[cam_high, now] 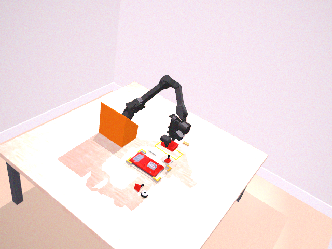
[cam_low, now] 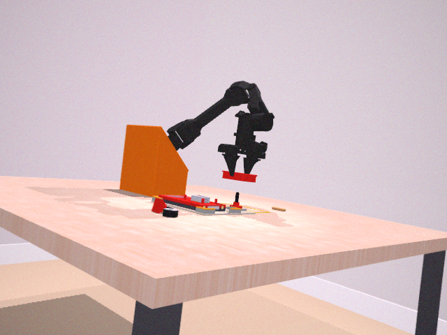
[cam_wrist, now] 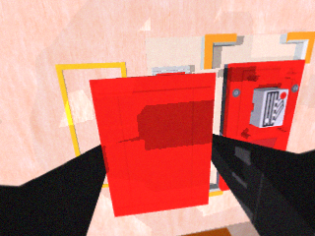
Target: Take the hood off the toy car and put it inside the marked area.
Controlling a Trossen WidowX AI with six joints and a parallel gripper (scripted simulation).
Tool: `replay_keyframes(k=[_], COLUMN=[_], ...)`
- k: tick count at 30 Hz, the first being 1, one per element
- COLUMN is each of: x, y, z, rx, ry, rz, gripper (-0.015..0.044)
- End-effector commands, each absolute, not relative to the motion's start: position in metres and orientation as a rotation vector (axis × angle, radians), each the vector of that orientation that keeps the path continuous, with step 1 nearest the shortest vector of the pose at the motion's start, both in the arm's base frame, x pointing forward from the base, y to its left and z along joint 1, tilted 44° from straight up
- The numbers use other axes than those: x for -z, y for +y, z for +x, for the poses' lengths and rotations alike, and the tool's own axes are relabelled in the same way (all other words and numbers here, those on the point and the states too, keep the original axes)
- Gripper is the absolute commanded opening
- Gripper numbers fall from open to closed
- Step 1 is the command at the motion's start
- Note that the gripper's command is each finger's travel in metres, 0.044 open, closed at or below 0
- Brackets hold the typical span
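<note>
Pale lilac walls (cam_high: 214, 48) meet at a corner, upper centre of the top view; a white baseboard (cam_high: 294, 191) edges the tan floor (cam_high: 267, 222) beneath a dark-legged wooden surface (cam_low: 202, 259).

Your wooden table (cam_low: 223, 252) carries the red car (cam_high: 146, 163) as landmark. Behind it stands an orange block (cam_high: 116, 127); beside it, toward the far edge, a yellow outline (cam_high: 179, 155) and small tan peg (cam_high: 186, 143); in front, a red part (cam_high: 137, 187) and wheel (cam_high: 144, 194).
</note>
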State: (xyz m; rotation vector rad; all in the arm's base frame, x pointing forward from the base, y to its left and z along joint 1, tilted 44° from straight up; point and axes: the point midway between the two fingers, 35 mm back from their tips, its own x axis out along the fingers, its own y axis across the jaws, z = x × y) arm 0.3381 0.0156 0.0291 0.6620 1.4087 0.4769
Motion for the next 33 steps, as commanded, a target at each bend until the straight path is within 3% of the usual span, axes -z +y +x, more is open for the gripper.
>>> replay_keyframes(k=[1,11,33], x=[-0.044,-0.075,-0.061], y=[0.033,0.069,0.081], z=[0.332,0.316,0.32], rx=[-0.481,-0.499,-0.498], ry=[1.41,1.408,1.409], rz=[0.672,0.682,0.681], gripper=[0.0,0.0,0.0])
